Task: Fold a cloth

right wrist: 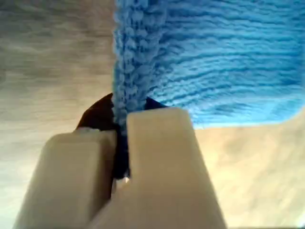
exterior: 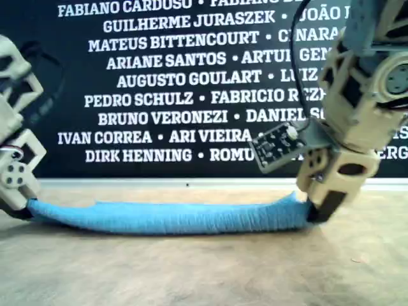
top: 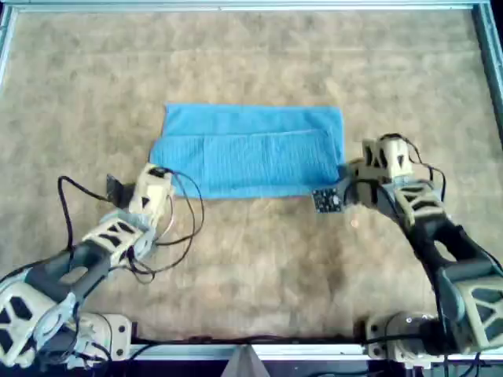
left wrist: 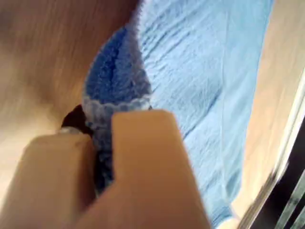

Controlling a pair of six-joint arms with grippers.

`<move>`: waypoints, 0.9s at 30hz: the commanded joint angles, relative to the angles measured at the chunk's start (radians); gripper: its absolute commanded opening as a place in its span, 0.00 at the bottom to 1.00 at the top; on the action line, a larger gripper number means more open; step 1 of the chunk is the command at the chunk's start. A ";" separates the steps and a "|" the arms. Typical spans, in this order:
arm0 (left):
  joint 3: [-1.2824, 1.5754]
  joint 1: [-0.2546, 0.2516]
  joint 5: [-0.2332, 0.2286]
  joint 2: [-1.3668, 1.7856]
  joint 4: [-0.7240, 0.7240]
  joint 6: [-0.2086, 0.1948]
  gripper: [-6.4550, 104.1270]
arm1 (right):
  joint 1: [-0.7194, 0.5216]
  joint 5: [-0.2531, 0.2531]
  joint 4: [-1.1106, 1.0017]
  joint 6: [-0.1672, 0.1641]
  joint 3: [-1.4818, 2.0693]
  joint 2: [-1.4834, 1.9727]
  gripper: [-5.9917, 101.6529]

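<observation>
The light blue cloth (top: 251, 149) lies folded into a wide band on the tan table, its upper layer stopping short of the far hem. In the exterior view the cloth (exterior: 172, 217) is a low, slightly sagging strip stretched between both grippers. My left gripper (top: 153, 174) is shut on the near corner at the overhead view's left. The left wrist view shows the cloth (left wrist: 190, 71) bunched between my left gripper's (left wrist: 102, 138) fingers. My right gripper (top: 348, 171) is shut on the edge at the overhead view's right. The right wrist view shows the cloth (right wrist: 228, 62) pinched in my right gripper (right wrist: 121, 129).
The bare tan table (top: 251, 267) stretches on all sides of the cloth, bounded by a metal frame (top: 251, 6). A black banner with white names (exterior: 166, 95) stands behind the table in the exterior view. Loose cables (top: 181, 236) hang by the left arm.
</observation>
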 commanded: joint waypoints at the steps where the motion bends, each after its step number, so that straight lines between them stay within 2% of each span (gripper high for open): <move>1: 0.020 -0.032 0.003 0.100 -0.006 -0.008 0.08 | 0.005 -0.008 0.014 -0.003 0.020 0.115 0.05; 4: 0.057 -0.032 0.003 0.107 -0.006 0.003 0.08 | 0.005 -0.008 0.008 -0.003 0.063 0.140 0.05; 10: 0.112 -0.032 0.002 0.107 -0.006 -0.002 0.08 | 0.006 -0.009 -0.002 -0.003 0.121 0.183 0.06; 14: 0.114 -0.032 0.002 0.109 -0.006 0.006 0.13 | 0.005 -0.009 -0.002 -0.009 0.127 0.184 0.08; 17: 0.117 -0.032 -0.008 0.110 -0.006 0.008 0.27 | 0.005 -0.009 -0.002 -0.011 0.127 0.189 0.17; 20: 0.118 -0.031 -0.015 0.117 -0.006 0.009 0.47 | -0.003 -0.009 0.011 -0.012 0.129 0.232 0.32; 23: 0.121 -0.028 -0.015 0.152 -0.005 0.009 0.62 | -0.011 -0.008 0.017 -0.012 0.137 0.304 0.47; 25: 0.155 -0.020 -0.015 0.190 -0.005 0.009 0.69 | -0.012 -0.008 0.017 -0.012 0.164 0.370 0.55; 27: 0.189 -0.015 -0.015 0.249 -0.006 0.009 0.72 | -0.012 -0.008 0.017 -0.012 0.210 0.456 0.60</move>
